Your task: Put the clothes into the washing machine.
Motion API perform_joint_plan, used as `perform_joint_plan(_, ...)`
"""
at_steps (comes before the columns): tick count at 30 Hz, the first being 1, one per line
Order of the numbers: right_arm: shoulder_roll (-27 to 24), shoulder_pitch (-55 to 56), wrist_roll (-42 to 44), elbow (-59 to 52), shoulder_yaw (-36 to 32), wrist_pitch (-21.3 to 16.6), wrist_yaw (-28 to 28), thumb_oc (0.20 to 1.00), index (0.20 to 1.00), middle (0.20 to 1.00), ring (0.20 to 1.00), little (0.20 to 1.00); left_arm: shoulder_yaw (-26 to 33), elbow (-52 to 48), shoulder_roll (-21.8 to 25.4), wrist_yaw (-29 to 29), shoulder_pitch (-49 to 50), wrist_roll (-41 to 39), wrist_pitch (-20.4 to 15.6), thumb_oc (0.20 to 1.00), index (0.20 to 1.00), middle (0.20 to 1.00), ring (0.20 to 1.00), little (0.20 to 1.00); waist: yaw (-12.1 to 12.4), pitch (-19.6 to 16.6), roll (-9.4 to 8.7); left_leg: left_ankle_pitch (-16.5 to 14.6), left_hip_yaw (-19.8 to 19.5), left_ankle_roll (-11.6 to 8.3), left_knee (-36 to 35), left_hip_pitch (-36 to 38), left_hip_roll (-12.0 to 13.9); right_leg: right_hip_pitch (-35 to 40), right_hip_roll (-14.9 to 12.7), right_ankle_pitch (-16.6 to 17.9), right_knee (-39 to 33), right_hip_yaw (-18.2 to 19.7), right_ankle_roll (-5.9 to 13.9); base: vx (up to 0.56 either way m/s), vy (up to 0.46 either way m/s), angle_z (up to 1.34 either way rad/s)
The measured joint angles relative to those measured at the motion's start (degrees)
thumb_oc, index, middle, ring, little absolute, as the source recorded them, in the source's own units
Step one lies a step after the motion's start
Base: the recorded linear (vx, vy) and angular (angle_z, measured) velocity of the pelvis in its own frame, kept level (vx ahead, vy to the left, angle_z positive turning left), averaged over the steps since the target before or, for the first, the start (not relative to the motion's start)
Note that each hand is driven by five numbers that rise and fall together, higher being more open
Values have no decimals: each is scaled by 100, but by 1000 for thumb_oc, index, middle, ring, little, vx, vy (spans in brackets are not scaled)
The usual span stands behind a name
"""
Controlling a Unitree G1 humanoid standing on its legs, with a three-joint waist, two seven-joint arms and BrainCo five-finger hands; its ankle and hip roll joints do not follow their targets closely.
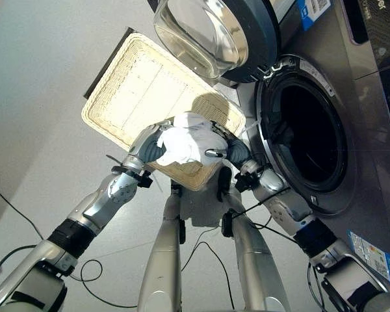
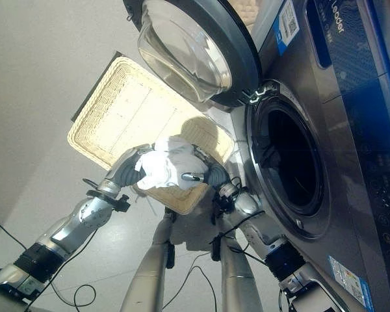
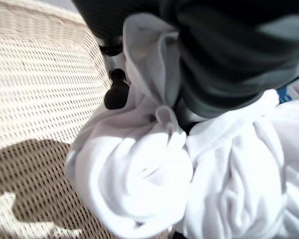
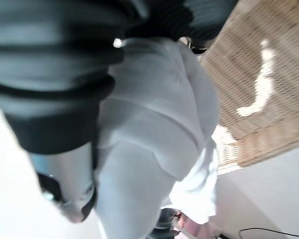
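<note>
A bundle of white clothes [image 1: 185, 144] hangs just above the near corner of the wicker basket [image 1: 136, 84]. My left hand [image 1: 149, 146] grips it from the left side and my open right hand [image 1: 231, 151] presses against it from the right, with one dark-tipped finger [image 1: 214, 154] laid across the cloth. In the left wrist view a fingertip [image 3: 117, 94] presses into the folds of the white clothes [image 3: 139, 174]. The right wrist view has the white clothes [image 4: 154, 129] draped down past that hand's ribbed cover. The washing machine's drum opening [image 1: 309, 140] gapes just right of the hands.
The machine's round glass door [image 1: 214, 32] is swung open to the left, above the basket's far end. The shallow woven basket sits on a pale floor and holds nothing else. The machine's grey front panel [image 1: 370, 97] fills the right side.
</note>
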Motion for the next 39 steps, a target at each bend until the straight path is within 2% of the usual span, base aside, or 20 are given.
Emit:
perform_joint_plan(10, -157, -14, 355, 121, 193, 2, -121, 1000, 1000, 1000, 1000, 1000, -612, 25, -122, -338, -440, -6, -3, 200, 200, 200, 200, 200, -56, -1, -2, -3, 24, -3, -5, 87, 22, 73, 26, 1, -17, 15, 4, 2, -2, -1)
perform_joint_plan(12, -191, -26, 371, 145, 234, 139, -111, 1000, 1000, 1000, 1000, 1000, -717, 61, -109, -310, -451, -5, -3, 200, 200, 200, 200, 200, -97, -1, -2, -3, 24, -4, -5, 83, 22, 72, 28, 3, -21, 16, 5, 4, -17, 0)
perform_joint_plan(13, -210, -34, 374, 149, 255, 242, -89, 934, 934, 934, 934, 934, -725, 99, -112, -284, -449, -2, -3, 200, 200, 200, 200, 200, -137, -1, -3, -4, 24, -4, -5, 83, 21, 73, 26, 4, -21, 16, 6, 6, -33, 0)
perform_joint_plan(14, -266, -63, 404, 151, 321, 465, 7, 755, 755, 755, 755, 755, -782, 162, -110, -244, -452, 3, -3, 200, 200, 200, 200, 200, -164, -2, -3, -4, 26, -4, -5, 81, 18, 70, 24, 7, -22, 19, 10, 0, 0, 0)
perform_joint_plan(15, -319, -64, 438, 155, 362, 569, 57, 445, 445, 445, 445, 445, -830, 166, -107, -229, -453, 4, -3, 200, 200, 200, 200, 200, -166, -1, -3, -5, 36, -5, -6, 79, 18, 64, 24, 9, -26, 27, 13, 11, -53, -4)
perform_joint_plan(16, -407, -79, 508, 230, 423, 754, 231, 213, 213, 213, 213, 213, -881, 166, -107, -237, -446, 7, -3, 200, 200, 200, 200, 200, -165, -2, -3, -7, 42, -7, -8, 78, 24, 65, 31, 13, -43, 31, 17, 12, -68, -4)
perform_joint_plan(18, -438, -86, 581, 256, 436, 888, 351, 200, 200, 200, 200, 200, -900, 166, -106, -248, -445, 7, -13, 200, 200, 200, 200, 200, -158, -2, -3, -10, 42, -10, -11, 76, 30, 66, 39, 16, -52, 31, 19, 7, -65, -2)
perform_joint_plan(19, -603, -84, 805, 256, 490, 1132, 592, 200, 200, 200, 200, 200, -1006, 150, -19, -316, -451, 4, -153, 200, 200, 200, 200, 200, -154, -2, -4, -10, 37, -11, -11, 62, 46, 69, 55, 22, -83, 26, 16, 5, -52, -1)
perform_joint_plan(21, -683, -134, 973, 329, 564, 1193, 696, 200, 200, 200, 200, 200, -1075, 138, 42, -384, -454, -7, -221, 200, 200, 200, 200, 200, -152, -2, -4, -10, 38, -11, -11, 62, 53, 72, 64, 26, -100, 24, 14, 11, -59, -2)
perform_joint_plan(22, -704, -201, 1170, 474, 635, 1252, 792, 200, 200, 200, 200, 200, -1134, 139, 67, -442, -475, -9, -223, 1000, 1000, 1000, 1000, 1000, -155, -2, -5, -12, 39, -13, -11, 64, 61, 79, 73, 26, -115, 26, 13, 14, -48, -2)
perform_joint_plan(26, -606, -206, 1541, 653, 663, 1340, 895, 200, 200, 200, 200, 200, -1176, 140, 56, -283, -497, -67, -196, 1000, 1000, 1000, 1000, 1000, -158, -2, -5, -18, 39, -21, -12, 64, 76, 83, 92, 28, -139, 26, 9, 4, -44, -2)
perform_joint_plan(29, -454, -183, 1873, 825, 665, 1354, 903, 200, 200, 200, 200, 200, -1095, 153, -39, 110, -444, -134, -197, 1000, 1000, 1000, 1000, 1000, -155, -2, -5, -22, 39, -25, -11, 66, 84, 84, 99, 28, -141, 26, 9, 12, -48, -1)
perform_joint_plan(36, 185, -68, 2855, 1487, 547, 1416, 873, 200, 200, 200, 200, 200, -447, 378, -730, 1911, 62, -375, -179, 1000, 1000, 1000, 1000, 1000, -145, -2, -4, -39, 42, -47, -8, 69, 87, 68, 101, 26, -119, 35, 8, 14, -49, -1)
perform_joint_plan(37, 259, -67, 3182, 1612, 510, 1398, 823, 200, 200, 200, 200, 200, -281, 448, -807, 2248, 124, -510, -143, 1000, 1000, 1000, 1000, 1000, -136, -2, -4, -39, 42, -47, -7, 67, 87, 56, 100, 23, -102, 36, 5, 24, -33, -1)
perform_joint_plan(39, 526, -71, 4416, 2189, 218, 1239, 659, 200, 200, 200, 200, 200, 153, 766, -852, 2668, 197, -538, -126, 1000, 1000, 1000, 1000, 1000, -131, -2, -3, -50, 43, -61, 24, 69, 89, 56, 97, 11, -70, 34, -10, 19, -12, 0)
